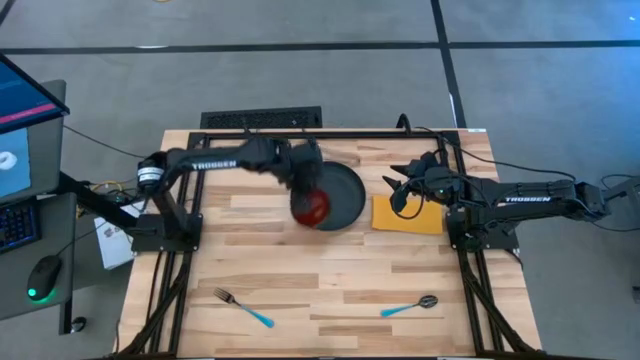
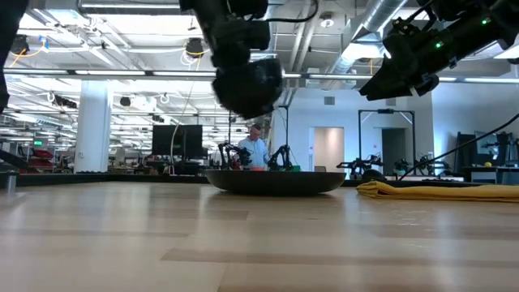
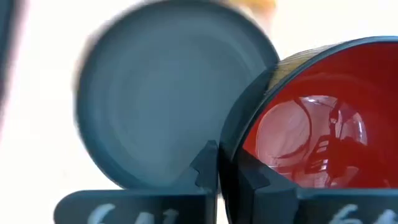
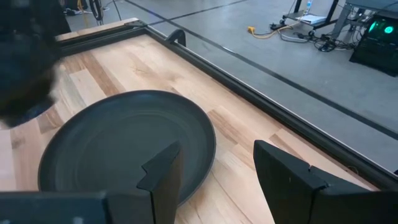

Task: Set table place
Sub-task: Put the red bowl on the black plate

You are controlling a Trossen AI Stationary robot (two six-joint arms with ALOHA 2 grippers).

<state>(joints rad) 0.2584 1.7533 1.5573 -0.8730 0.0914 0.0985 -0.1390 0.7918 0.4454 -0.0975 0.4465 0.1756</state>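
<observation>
The round black plate (image 1: 345,196) lies flat on the light-wood table (image 1: 300,270), toward its far side. My left gripper (image 1: 303,190) is shut on the small red bowl (image 1: 312,207), held in the air over the plate's left rim; the low view shows the bowl (image 2: 247,85) well above the plate (image 2: 276,180). The yellow napkin (image 1: 408,214) lies flat to the right of the plate. My right gripper (image 1: 398,186) is open and empty above the napkin's far left corner. The blue-handled fork (image 1: 243,306) and spoon (image 1: 410,306) lie near the table's near edge. My left gripper pinches the red bowl's rim (image 3: 231,146), one finger inside the bowl (image 3: 261,177) and one outside (image 3: 204,163). The bowl is lifted clear, tilted, above the black plate (image 3: 155,99).
A black frame (image 1: 300,132) runs along the table's far edge and down both sides by the arm bases. A desk with a monitor and mouse (image 1: 42,275) stands beyond the table's left edge. Bare wood lies between the plate and the cutlery.
</observation>
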